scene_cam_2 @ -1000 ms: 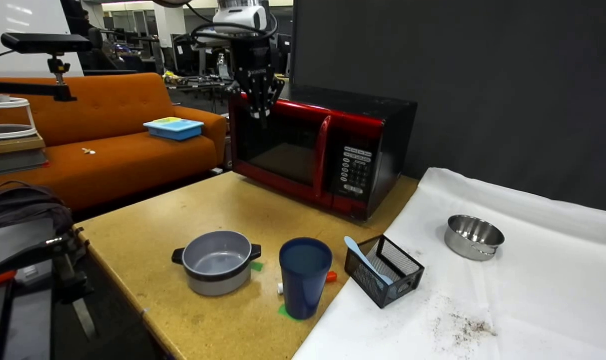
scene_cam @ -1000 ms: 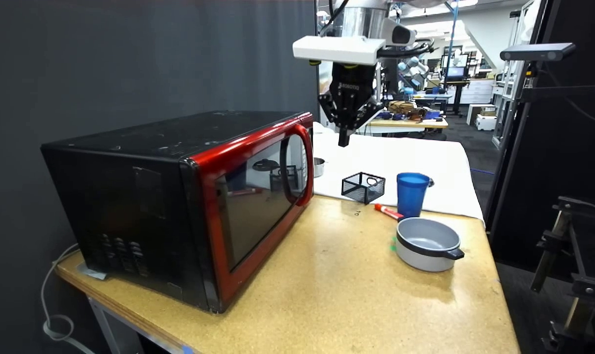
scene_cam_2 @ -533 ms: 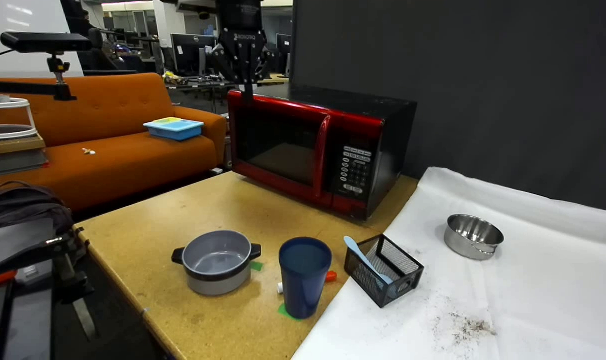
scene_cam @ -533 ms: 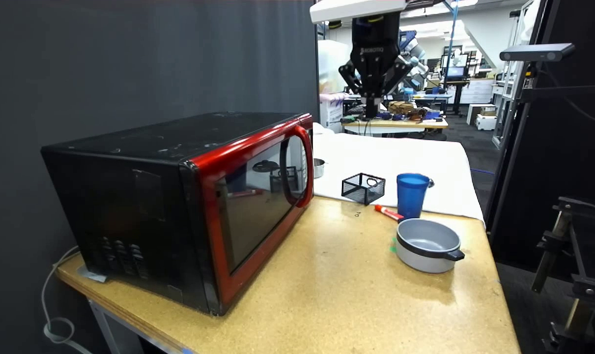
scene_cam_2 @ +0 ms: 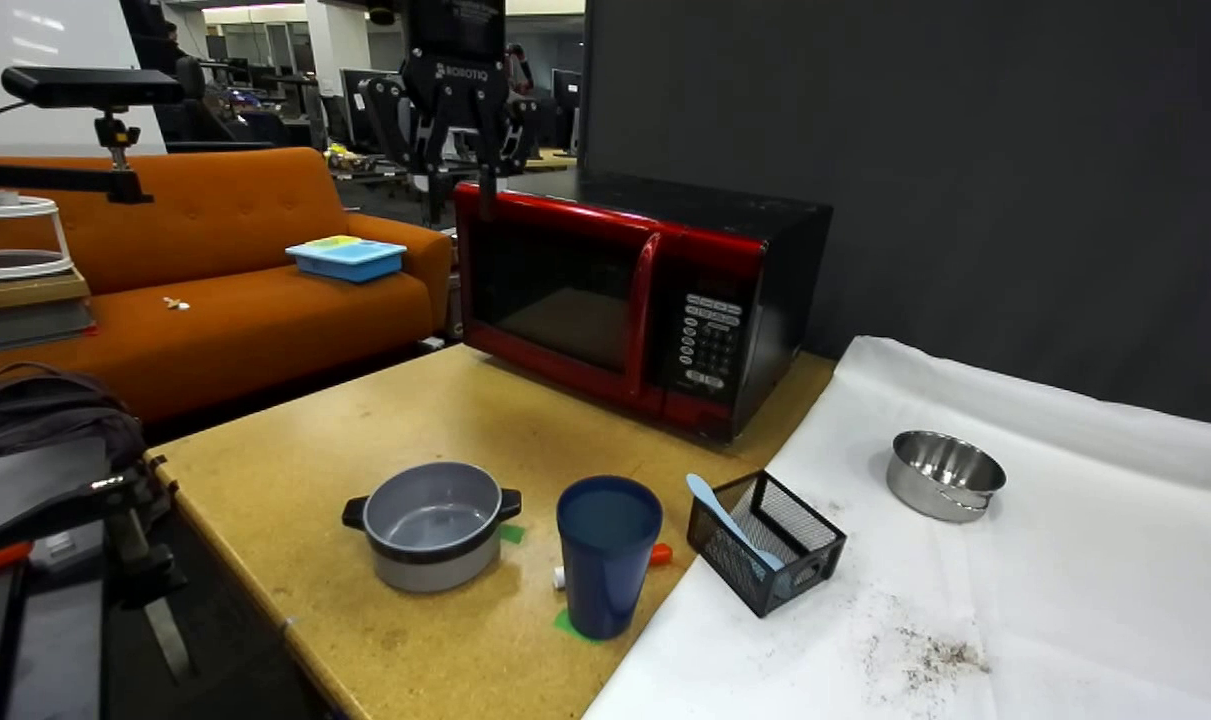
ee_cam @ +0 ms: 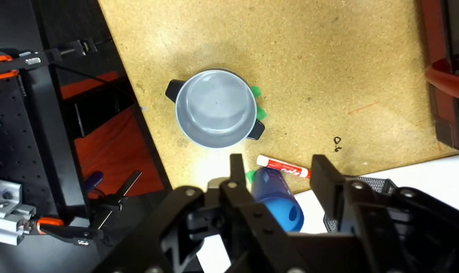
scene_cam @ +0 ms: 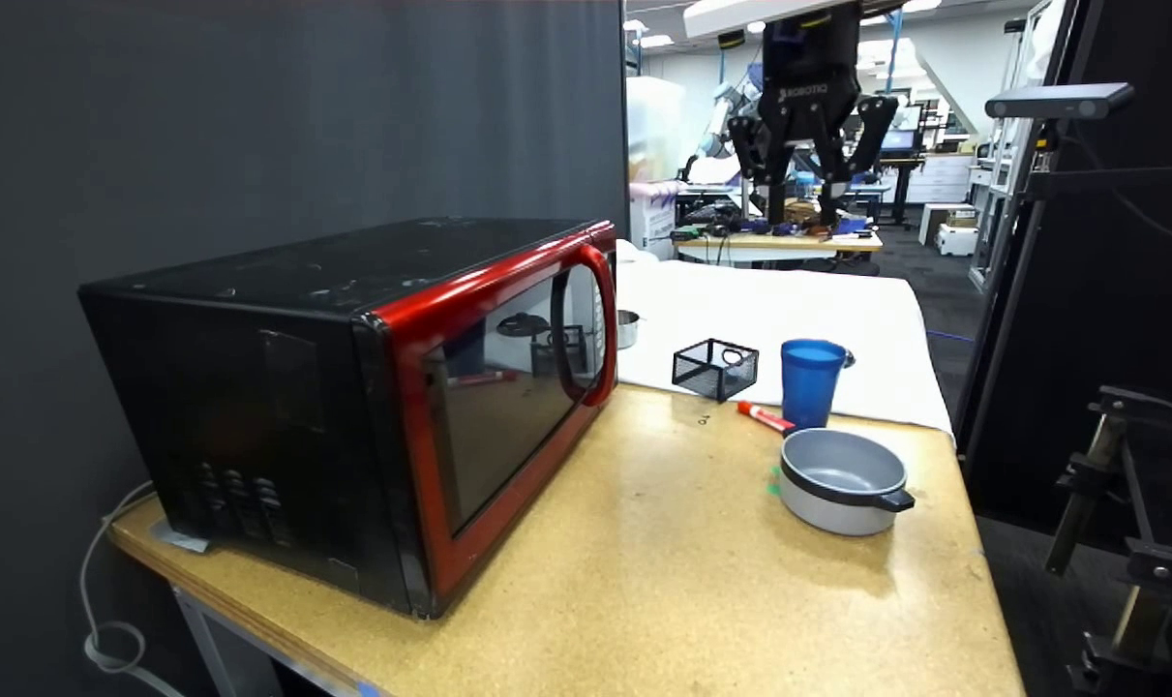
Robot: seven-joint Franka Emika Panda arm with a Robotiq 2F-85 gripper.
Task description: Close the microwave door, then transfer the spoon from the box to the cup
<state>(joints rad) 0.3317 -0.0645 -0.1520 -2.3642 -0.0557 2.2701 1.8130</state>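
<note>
jaws spread, holding nothing; spoon [scene_cam_2: 720,510] is probably light slippery plastic, I'd pinch the end poking up

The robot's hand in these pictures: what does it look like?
The gripper is black, with white "ROBOTIQ" lettering across its body and two angular, jointed fingers fixed with silvery bolts. Above it, a white casing runs out of frame. I can make out no cables on the gripper.

Open table [scene_cam: 663,542] runs between microwave door [scene_cam: 513,411] and grey pot [scene_cam: 832,513]; blue cup [scene_cam_2: 608,560] and wire box [scene_cam_2: 730,556] leave a narrow gap between them.
</note>
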